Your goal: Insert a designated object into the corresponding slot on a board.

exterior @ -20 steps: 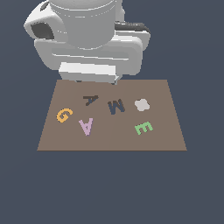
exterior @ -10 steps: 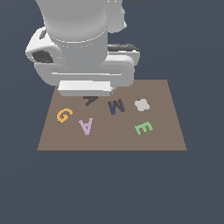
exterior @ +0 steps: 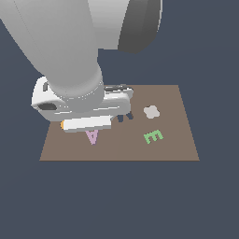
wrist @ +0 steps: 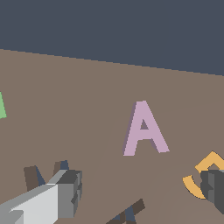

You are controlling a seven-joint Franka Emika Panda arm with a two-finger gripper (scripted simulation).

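We see the claw (wrist: 140, 186) low over the brown board (exterior: 172, 144), its two fingers spread wide apart with nothing between them — one grey finger (wrist: 68, 190) on one side of the wrist view, the other (wrist: 215, 188) at the opposite edge. The pale lilac letter "A" block (wrist: 144, 129) lies flat on the board just ahead of the open gap, roughly centred between the fingers and not touched by either. In the exterior view we find only the lower part of that block (exterior: 92, 137) showing beneath the arm's hand. The orange "G" (wrist: 202, 175) sits right beside one finger, partly hidden by it. Near the other finger, dark brownish and navy recessed strokes (wrist: 37, 176) mark the board; we cannot tell from here which of them belongs to the "A" slot. Farther from the claw, toward the exterior view's right, lie the green "E" (exterior: 153, 136) and the pale beige blob shape (exterior: 151, 111).
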